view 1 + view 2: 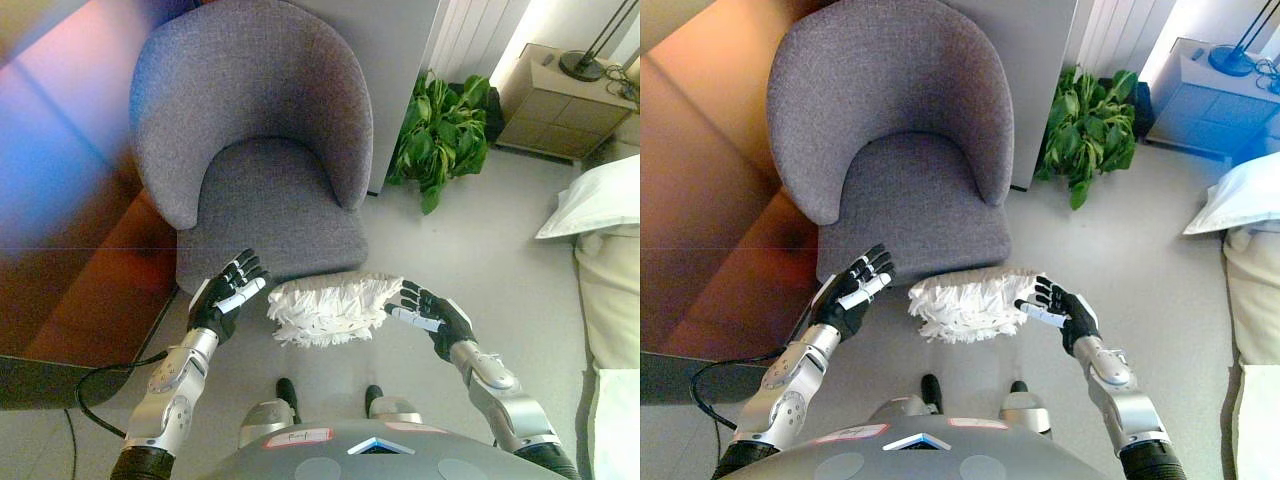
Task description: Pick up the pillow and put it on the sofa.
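One white fringed pillow (pixel 328 307) lies on the grey floor (pixel 470 260), just in front of the front edge of the seat of one grey armchair (pixel 262 150). Whether the pillow's far edge touches the chair's base is hard to make out; it looks tucked close against it. The pillow's underside is hidden.

Two robot hands show, one on each side of the pillow. The left hand (pixel 228 296) hovers just beside the pillow's left end, fingers straight and spread, holding nothing; a small gap of floor shows between it and the fringe. The right hand (pixel 430 311) sits at the pillow's right end, fingers stretched out flat toward it, their black tips at or against the fringe; it has hold of nothing, and whether it truly touches cannot be told.

The armchair's curved back is cut off at the top edge of the view. To the chair's left, a brown wooden surface (pixel 710 250) runs out of the picture. One green potted plant (pixel 442 130) stands on the floor behind the chair's right side; its pot is hidden by leaves. Beyond it, one small cabinet (pixel 553 105) carries a dark lamp base (pixel 580 66), cut off above. At the right edge, bedding with one white bed pillow (pixel 598 198) is only partly visible.
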{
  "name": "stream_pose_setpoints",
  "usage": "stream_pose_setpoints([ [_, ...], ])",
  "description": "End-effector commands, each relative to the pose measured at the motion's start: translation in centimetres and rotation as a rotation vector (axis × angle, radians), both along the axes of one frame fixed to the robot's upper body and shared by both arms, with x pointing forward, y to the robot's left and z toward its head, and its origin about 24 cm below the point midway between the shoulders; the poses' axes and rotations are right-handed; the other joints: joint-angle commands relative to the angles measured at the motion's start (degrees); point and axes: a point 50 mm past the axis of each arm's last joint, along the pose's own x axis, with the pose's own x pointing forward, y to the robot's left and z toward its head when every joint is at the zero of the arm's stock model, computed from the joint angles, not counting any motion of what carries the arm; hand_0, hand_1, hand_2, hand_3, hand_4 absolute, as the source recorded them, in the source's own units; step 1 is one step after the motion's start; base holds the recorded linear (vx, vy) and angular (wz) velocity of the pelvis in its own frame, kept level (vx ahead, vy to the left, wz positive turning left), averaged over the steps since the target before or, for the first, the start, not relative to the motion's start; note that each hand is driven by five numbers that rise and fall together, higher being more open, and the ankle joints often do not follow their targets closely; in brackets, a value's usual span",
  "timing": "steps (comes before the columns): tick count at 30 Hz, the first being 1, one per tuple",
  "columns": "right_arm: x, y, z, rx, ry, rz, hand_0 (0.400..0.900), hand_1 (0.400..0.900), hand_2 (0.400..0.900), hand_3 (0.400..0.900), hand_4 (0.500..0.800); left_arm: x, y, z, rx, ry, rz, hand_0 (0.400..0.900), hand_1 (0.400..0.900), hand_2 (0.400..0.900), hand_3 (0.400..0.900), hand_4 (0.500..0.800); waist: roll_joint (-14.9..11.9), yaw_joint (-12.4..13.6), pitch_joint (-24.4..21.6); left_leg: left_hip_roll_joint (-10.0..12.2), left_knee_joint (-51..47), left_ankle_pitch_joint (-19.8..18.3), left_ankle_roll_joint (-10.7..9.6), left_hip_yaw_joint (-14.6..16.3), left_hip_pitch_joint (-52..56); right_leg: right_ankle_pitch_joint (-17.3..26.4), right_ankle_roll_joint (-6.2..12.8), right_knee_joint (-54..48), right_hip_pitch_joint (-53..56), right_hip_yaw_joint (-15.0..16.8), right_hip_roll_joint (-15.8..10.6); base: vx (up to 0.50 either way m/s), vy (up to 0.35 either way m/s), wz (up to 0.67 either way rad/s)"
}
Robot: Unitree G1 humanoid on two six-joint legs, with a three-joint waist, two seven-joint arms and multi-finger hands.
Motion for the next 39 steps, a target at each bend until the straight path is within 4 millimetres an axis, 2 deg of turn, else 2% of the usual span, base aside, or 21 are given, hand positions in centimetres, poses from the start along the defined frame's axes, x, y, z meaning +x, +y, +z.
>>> stream_pose_setpoints([
  [1,3.05,-0.11,3.49,-0.003,-0.239,0.023,0.900,0.900,0.900,0.900,0.800,2.92,1.25,3.48,0.082,-0.206,-0.026,0.900,0.900,0.900,0.900,0.800,-0.7,0.4,-0.3,0.9,3.2,-5.3,-0.6,2.3,2.5,4.7,0.17,-0.1,-4.0,-3.7,1.4,0.00,0.000,0.00],
  [3,3.10,-0.12,3.60,-0.004,-0.238,0.025,0.900,0.900,0.900,0.900,0.800,2.99,1.24,3.56,0.036,-0.207,-0.044,0.900,0.900,0.900,0.900,0.800,-0.7,0.3,-0.3,0.9,3.1,-5.2,-0.6,2.3,2.6,4.7,0.23,-0.1,-4.0,-3.5,1.5,0.00,0.000,0.00],
  [39,2.82,-0.52,3.43,-0.031,-0.234,-0.019,0.900,0.900,0.900,0.900,0.800,2.50,1.87,3.21,0.096,-0.177,0.012,0.900,0.900,0.900,0.900,0.800,-0.9,0.0,0.2,2.0,4.4,-5.4,-0.6,2.8,2.4,3.7,-0.85,0.2,-3.5,-3.2,2.7,0.01,-0.010,0.00],
])
